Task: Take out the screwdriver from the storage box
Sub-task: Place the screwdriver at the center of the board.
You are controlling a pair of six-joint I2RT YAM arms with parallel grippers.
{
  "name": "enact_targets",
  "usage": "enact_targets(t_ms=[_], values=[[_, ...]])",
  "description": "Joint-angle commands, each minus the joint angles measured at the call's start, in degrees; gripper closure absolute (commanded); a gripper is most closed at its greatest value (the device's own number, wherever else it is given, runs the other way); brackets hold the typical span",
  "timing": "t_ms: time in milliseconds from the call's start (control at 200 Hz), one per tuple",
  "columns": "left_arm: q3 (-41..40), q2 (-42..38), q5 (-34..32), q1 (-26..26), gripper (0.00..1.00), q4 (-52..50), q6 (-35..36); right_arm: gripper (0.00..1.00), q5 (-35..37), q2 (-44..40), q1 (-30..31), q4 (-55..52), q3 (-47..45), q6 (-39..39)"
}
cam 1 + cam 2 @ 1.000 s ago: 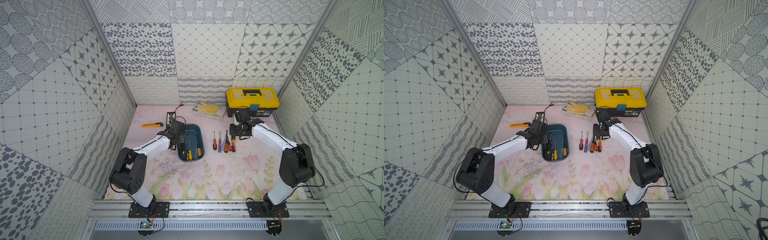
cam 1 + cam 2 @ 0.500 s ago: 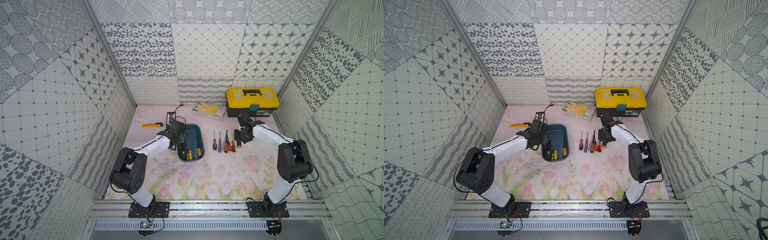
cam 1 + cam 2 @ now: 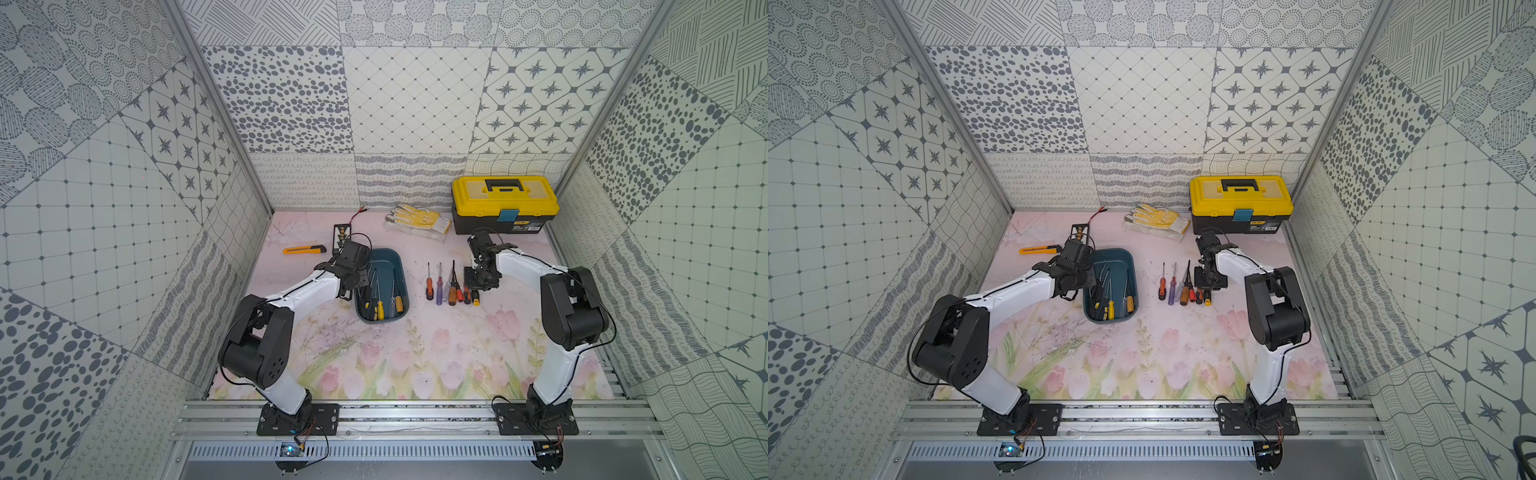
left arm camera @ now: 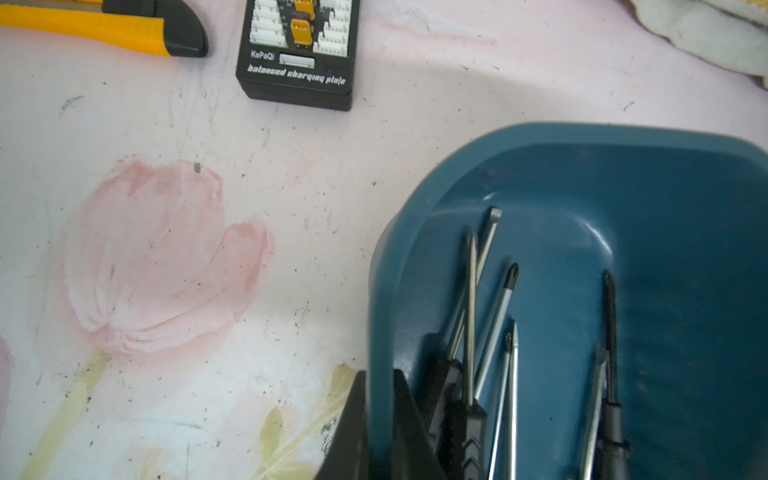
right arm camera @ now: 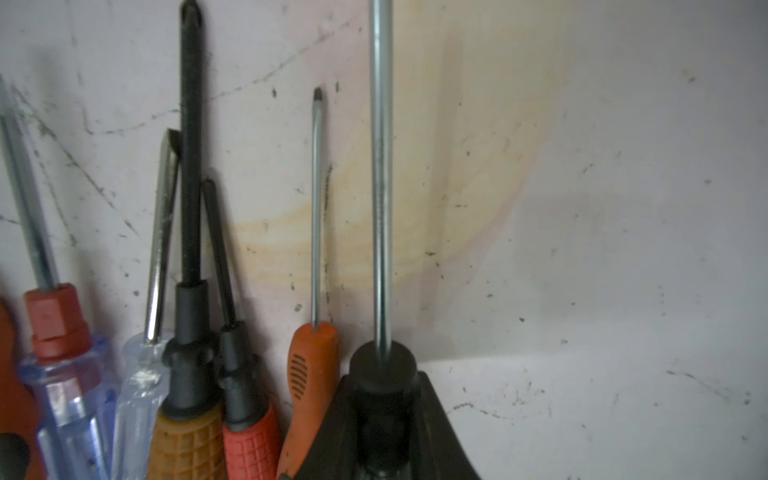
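Screwdriver (image 5: 381, 208) clamped by its handle in right gripper (image 5: 382, 403), down by the mat (image 5: 623, 249) at the row's (image 3: 451, 289) end, well apart from box (image 3: 386, 258). Left gripper (image 4: 379, 399) pinched shut on box rim. Risk of rolling into neighbours on a crooked release, of tipping box on any tug.

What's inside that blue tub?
Several screwdrivers lie inside the storage box, yellow and black handles at its near end. They overlap, so anything beneath them is hidden.

Storage box (image 4: 582, 137): smooth glossy plastic. Screwdriver (image 5: 381, 187): bright metal shaft. Tabletop (image 5: 623, 208): matt, scuffed.
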Motion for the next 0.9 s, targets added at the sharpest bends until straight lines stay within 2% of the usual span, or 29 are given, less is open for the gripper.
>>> enact_targets(t_ms=[0, 465, 640, 896], values=[[0.80, -0.20, -0.64, 0.17, 1.00, 3.36, 0.41, 1.00, -1.29, 1.10, -0.27, 1.21, 1.41, -0.45], [0.92, -0.02, -0.64, 0.17, 1.00, 3.29, 0.39, 1.00, -1.83, 1.76, -0.23, 1.66, 1.20, 0.32], [1.05, 0.04, -0.50, 0.17, 1.00, 3.27, 0.39, 0.86, -1.05, 2.34, -0.24, 1.64, 1.06, 0.78], [0.81, 0.09, -0.14, 0.24, 1.00, 3.59, 0.13, 0.78, -0.78, 2.28, -0.32, 1.61, 0.71, 1.75]])
